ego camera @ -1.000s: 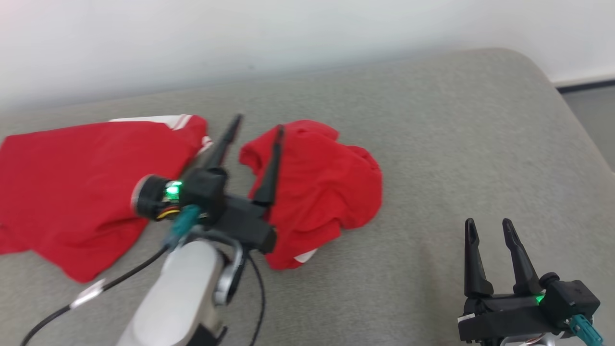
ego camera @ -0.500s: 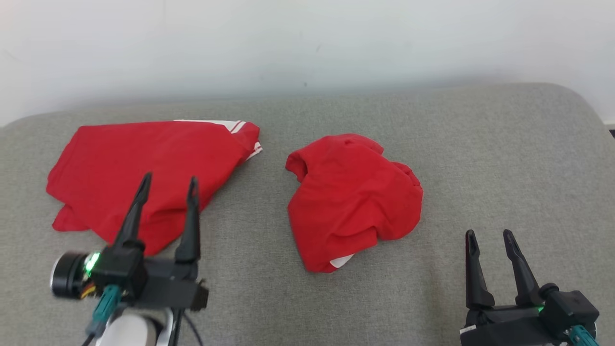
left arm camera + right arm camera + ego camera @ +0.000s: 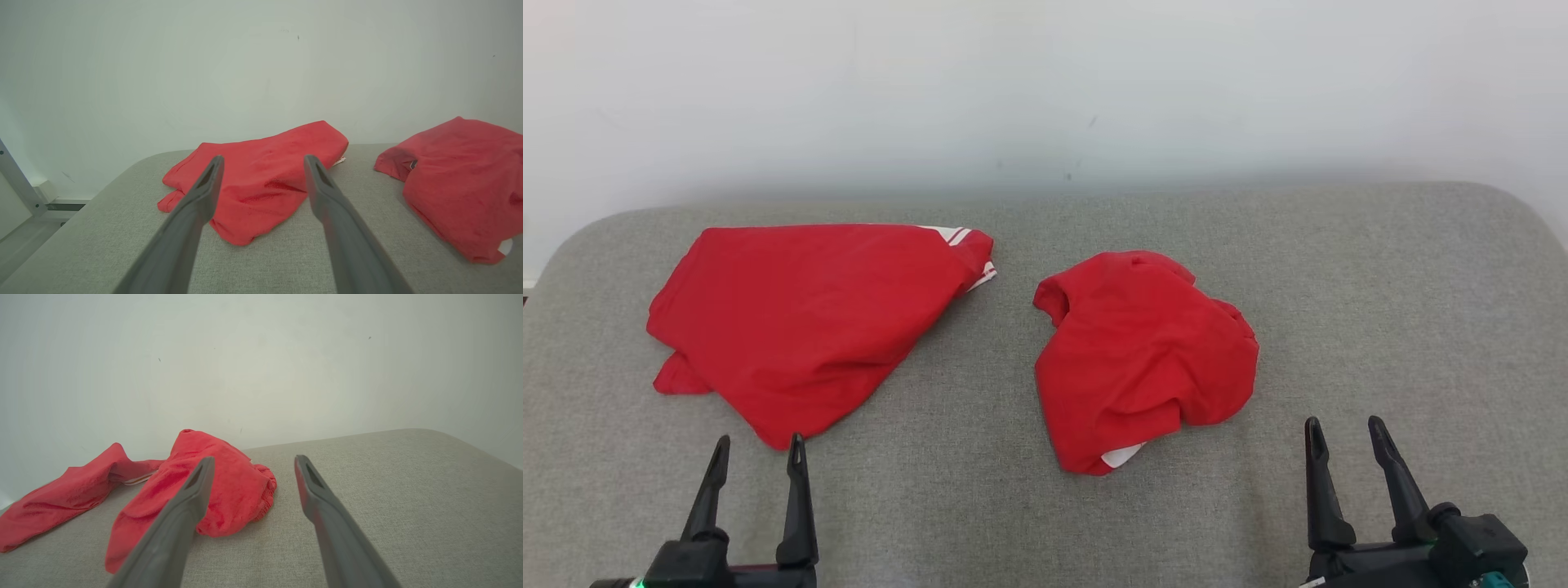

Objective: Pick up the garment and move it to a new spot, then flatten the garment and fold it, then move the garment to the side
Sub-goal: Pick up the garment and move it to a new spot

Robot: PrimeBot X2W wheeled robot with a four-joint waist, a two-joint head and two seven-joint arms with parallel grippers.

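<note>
Red left-hand garment (image 3: 809, 327) runs left-right; near corner toward left gripper (image 3: 758, 443).

Bright, even, diffuse light falls from above, and nothing glares. In the head view the wall (image 3: 1045, 82) washes out to near white, with a soft grey band of shade where it meets the cushion (image 3: 1380, 286). The crumpled garment (image 3: 1143, 359) casts only a thin, soft shadow along its near edge. The head view is sharp. In the wrist views the left gripper (image 3: 263, 163) and right gripper (image 3: 253, 461) sit close to the lens, soft-edged and pale grey. There the wall takes a greenish tint and dims toward the corners.
</note>
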